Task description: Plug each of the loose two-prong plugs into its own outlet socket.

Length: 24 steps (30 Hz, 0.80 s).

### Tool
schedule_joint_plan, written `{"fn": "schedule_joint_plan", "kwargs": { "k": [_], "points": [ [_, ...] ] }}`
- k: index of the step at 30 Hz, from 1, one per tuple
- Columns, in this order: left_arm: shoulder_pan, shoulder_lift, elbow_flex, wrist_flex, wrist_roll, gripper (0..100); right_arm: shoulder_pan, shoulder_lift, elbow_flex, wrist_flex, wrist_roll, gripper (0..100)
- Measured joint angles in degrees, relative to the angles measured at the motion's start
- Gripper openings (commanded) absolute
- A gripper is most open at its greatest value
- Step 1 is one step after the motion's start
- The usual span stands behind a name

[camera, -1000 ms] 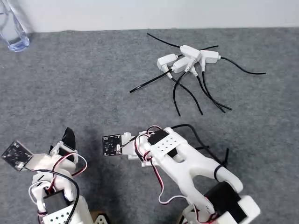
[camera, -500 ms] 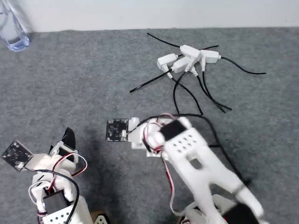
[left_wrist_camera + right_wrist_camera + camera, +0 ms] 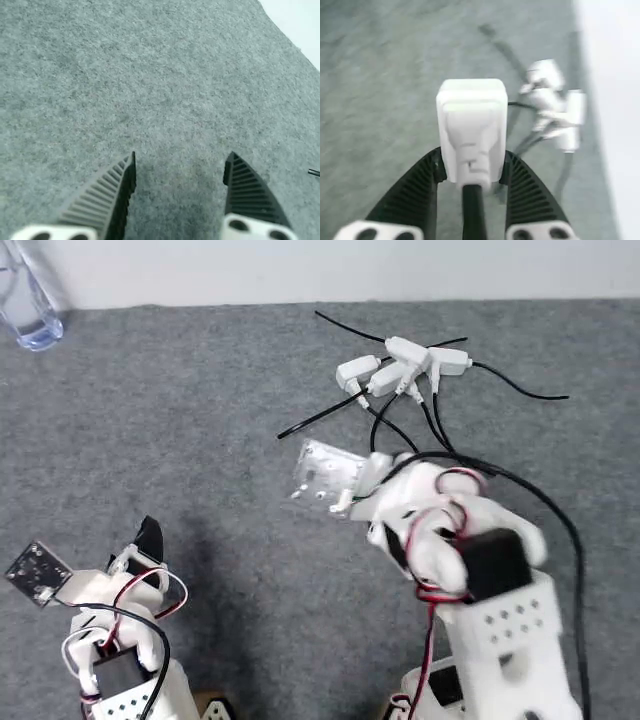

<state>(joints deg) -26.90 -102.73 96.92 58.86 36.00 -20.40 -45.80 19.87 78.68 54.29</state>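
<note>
Nearing outlet cluster (image 3: 405, 365), right end effector (image 3: 473, 167) gripping plug (image 3: 471, 122), seemingly lifted

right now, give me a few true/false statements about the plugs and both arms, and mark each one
1. The right jaws are shut on a white plug. True.
2. The left jaws hold a plug too. False: they stand open over bare grey mat, with nothing between them.
3. A cluster of white plugs and sockets lies at the far side of the mat, with black cords trailing from it. True.
4. The held plug is already pushed into that cluster. False: it sits apart from the cluster, which lies beyond it in the right wrist view.
5. A clear container stands right beside the cluster. False: it stands at the far left corner, well away.
</note>
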Motion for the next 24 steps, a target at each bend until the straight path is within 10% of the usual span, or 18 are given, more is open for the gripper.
{"fn": "schedule_joint_plan", "kwargs": {
  "k": [24],
  "points": [
    [2.11,0.00,0.00,0.00,0.09,27,6.86,27.43,-0.79,-71.30,-10.90,0.9]
  ]
}}
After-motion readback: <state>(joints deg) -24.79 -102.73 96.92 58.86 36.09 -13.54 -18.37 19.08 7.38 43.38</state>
